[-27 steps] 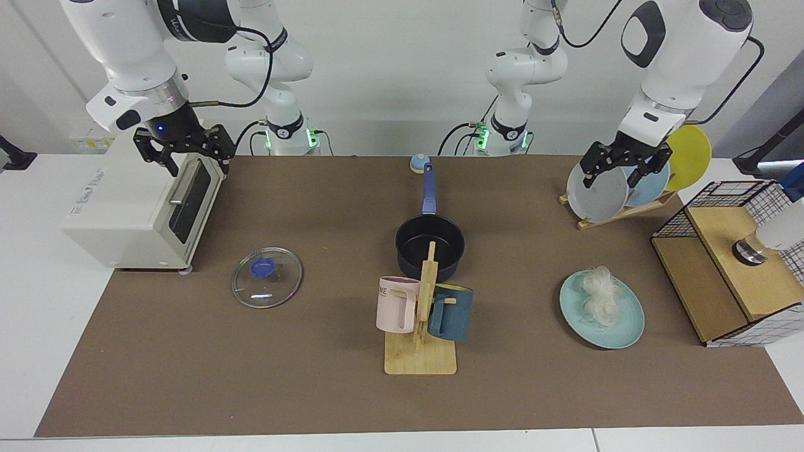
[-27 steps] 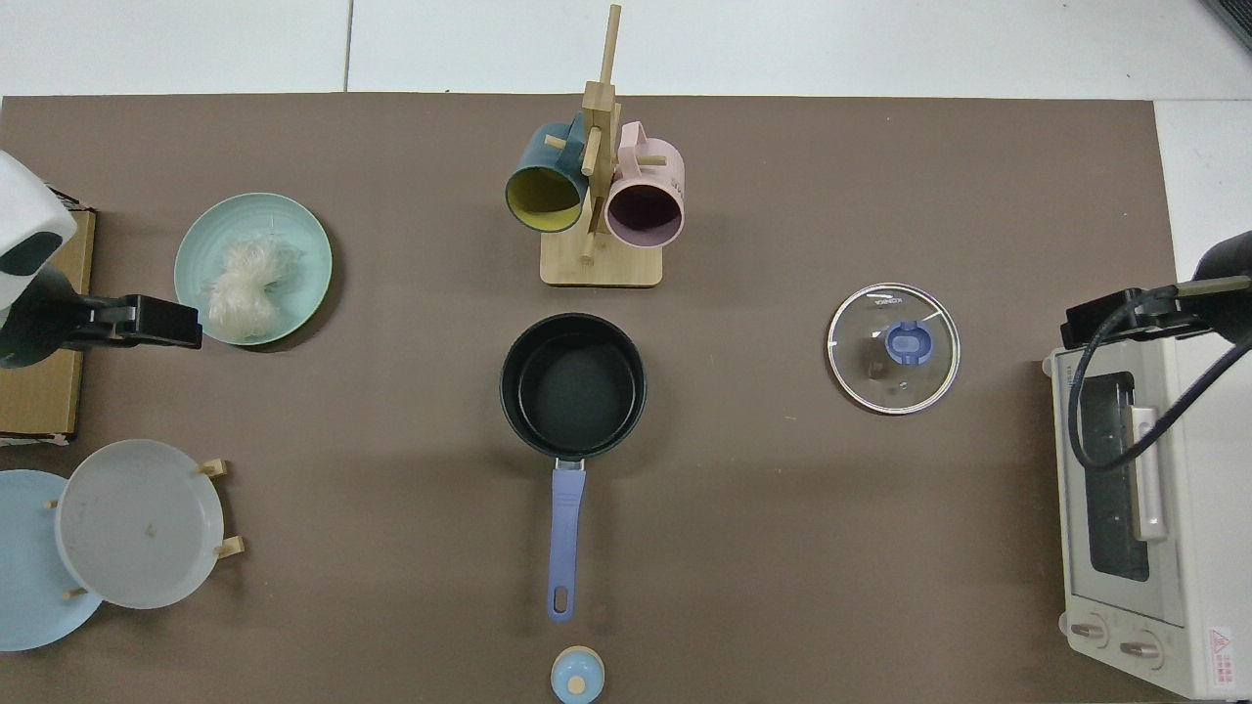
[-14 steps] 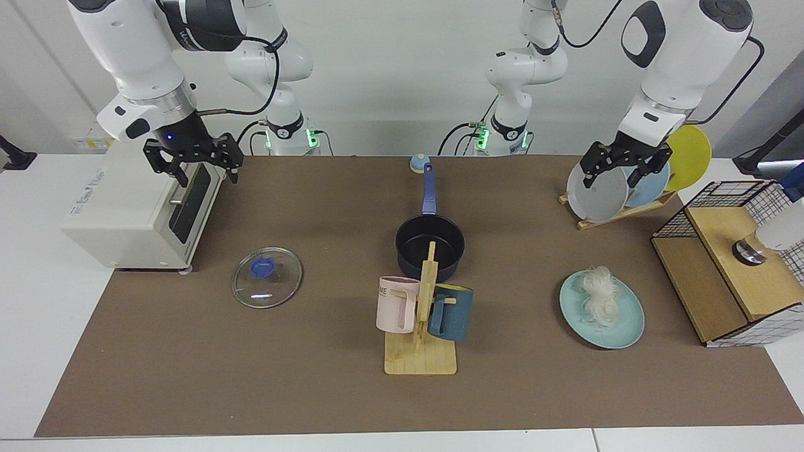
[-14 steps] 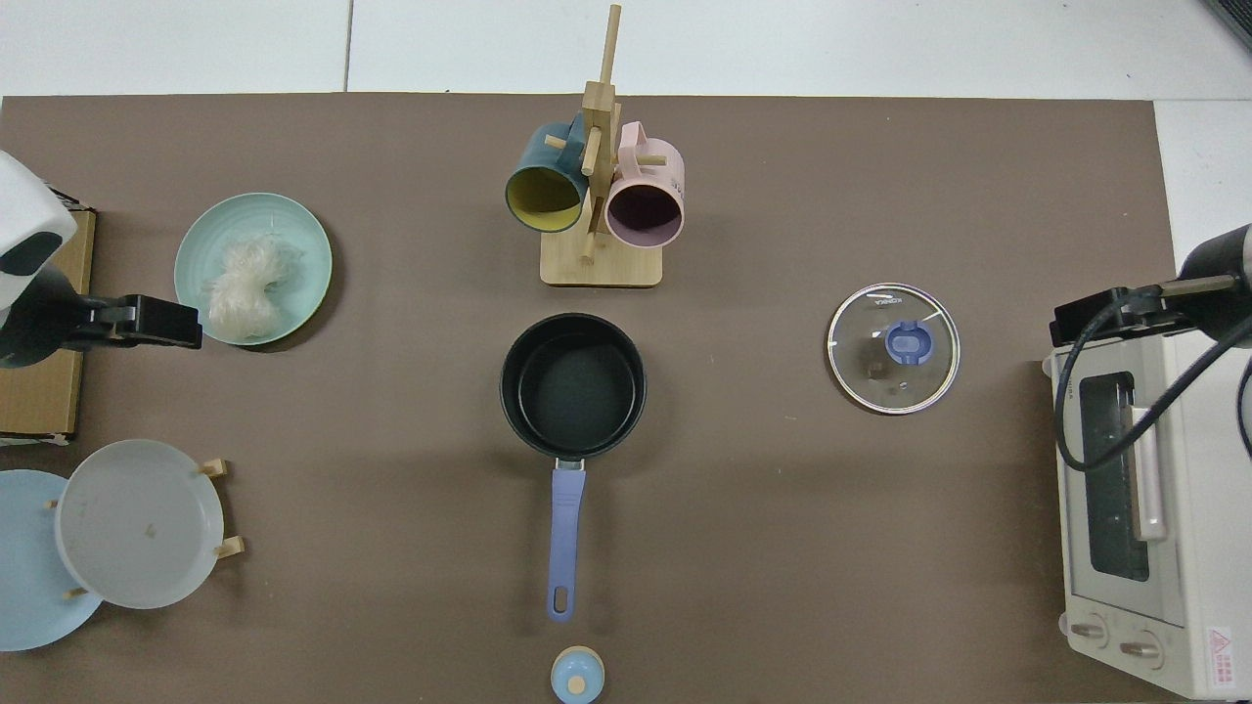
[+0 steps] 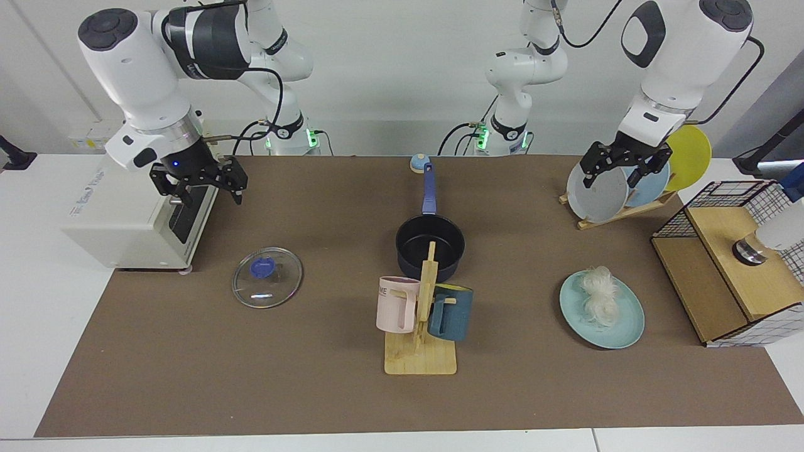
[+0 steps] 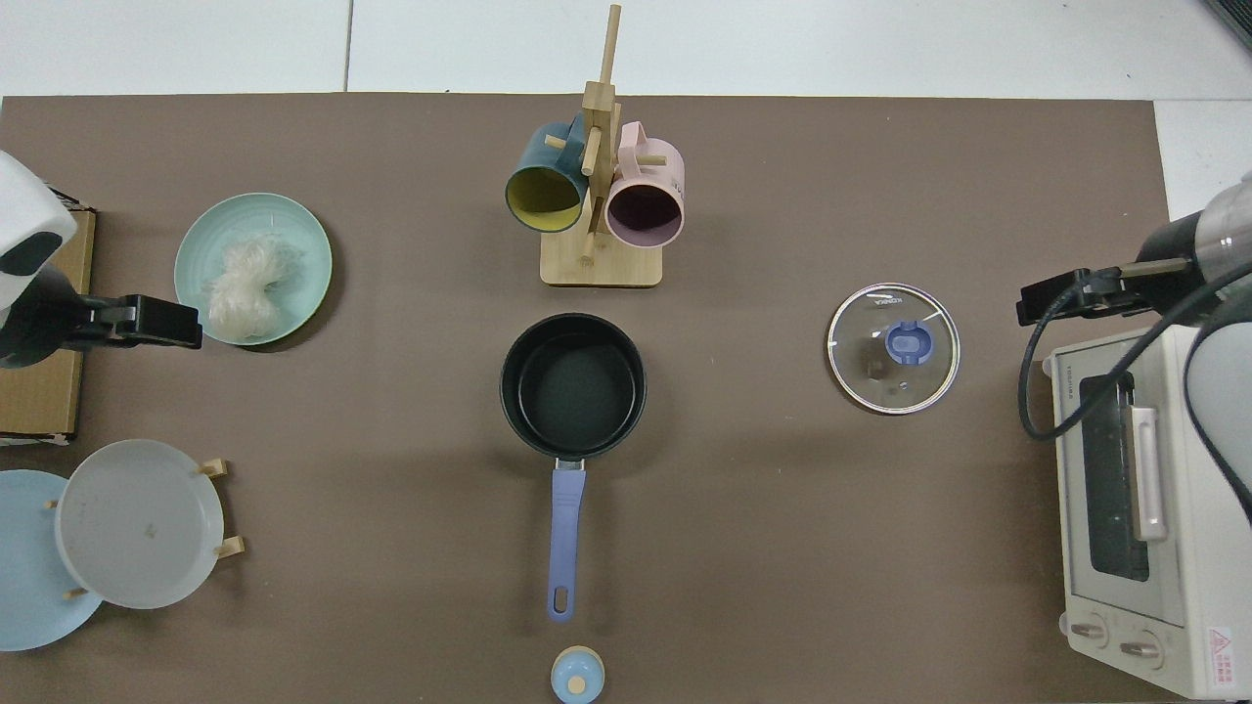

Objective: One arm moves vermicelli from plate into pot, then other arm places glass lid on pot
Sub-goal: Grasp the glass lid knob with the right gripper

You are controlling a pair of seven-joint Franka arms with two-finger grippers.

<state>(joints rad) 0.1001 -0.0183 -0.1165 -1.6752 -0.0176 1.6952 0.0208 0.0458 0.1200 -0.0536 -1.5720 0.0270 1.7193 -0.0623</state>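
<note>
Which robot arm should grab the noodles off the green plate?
Probably left: the left gripper hangs open near the vermicelli on the plate. The right gripper is far off, near the glass lid.

A white toaster oven (image 5: 135, 213) sits beside the right gripper (image 5: 198, 183). A wooden mug tree (image 5: 422, 326) holding a pink mug (image 5: 396, 304) and a navy mug (image 5: 450, 312) stands well apart from both grippers. A rack with grey (image 5: 597, 191), sky-blue and yellow (image 5: 691, 156) plates stands just behind the left gripper (image 5: 622, 166); a wire-and-wood box (image 5: 735, 263) is near it.
</note>
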